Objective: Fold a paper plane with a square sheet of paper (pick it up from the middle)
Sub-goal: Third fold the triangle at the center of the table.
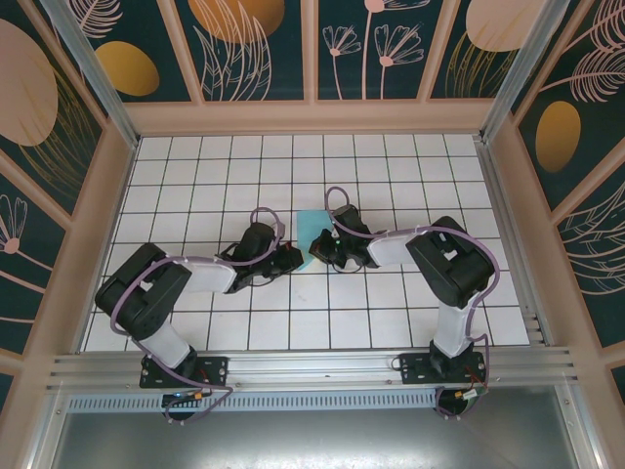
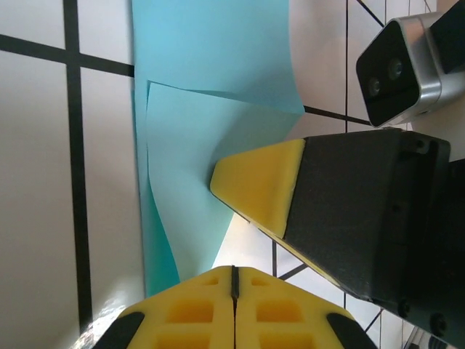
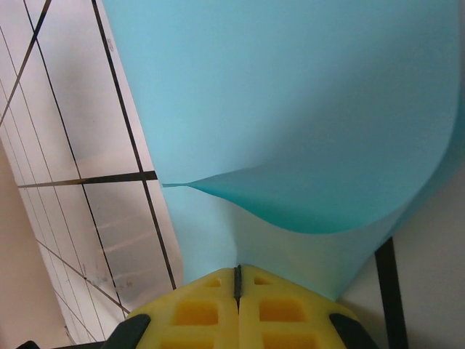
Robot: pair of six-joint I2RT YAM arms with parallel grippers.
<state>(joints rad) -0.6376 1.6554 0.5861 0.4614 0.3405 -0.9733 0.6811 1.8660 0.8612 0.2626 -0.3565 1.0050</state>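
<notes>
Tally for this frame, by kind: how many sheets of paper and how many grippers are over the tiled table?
turquoise paper: 1
grippers: 2 (left gripper, right gripper)
Total: 3

Table (image 1: 391, 327): white square tiles with dark grid lines, glossy in the wrist views. Aluminium rail (image 1: 312, 366) runs left to right along the near edge, with a slotted strip (image 1: 312, 401) just nearer. Enclosure walls stand left, far and right: dark teal panels (image 1: 259, 49) with pink leaf outlines and ochre ovals, set in beige frames. Aluminium posts (image 1: 93, 68) rise at the far corners.
</notes>
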